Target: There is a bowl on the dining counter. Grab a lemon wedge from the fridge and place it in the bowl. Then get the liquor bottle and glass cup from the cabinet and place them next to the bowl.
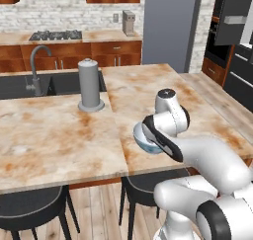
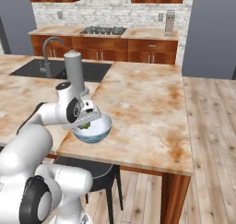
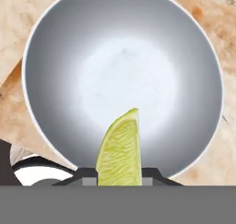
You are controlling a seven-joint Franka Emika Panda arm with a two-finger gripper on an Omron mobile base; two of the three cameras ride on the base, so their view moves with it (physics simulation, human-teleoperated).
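My claw [image 3: 119,174] is pinching the lemon wedge [image 3: 120,154], which stands at the bottom centre of the hand view with its pointed tip up and its pale green flesh facing the camera. Behind it the bowl [image 3: 55,80] takes up most of that frame, a grey round basin with a bright middle and a thin pale rim, and the wedge hangs over its lower part. Marbled bench top shows in the corners around the rim.

In the right base view my claw [image 2: 86,122] sits in the left half of the frame, right over the bowl [image 2: 99,134], and a bit of green shows at the rim. The bowl stands near the front edge of the dining bench [image 2: 147,108].

In the left base view the bowl [image 1: 143,142] peeks out, low and right of centre, from behind my arm, on the bench [image 1: 59,135]. A tall grey cylinder [image 1: 90,83] on a round base stands well apart, up and to the left.
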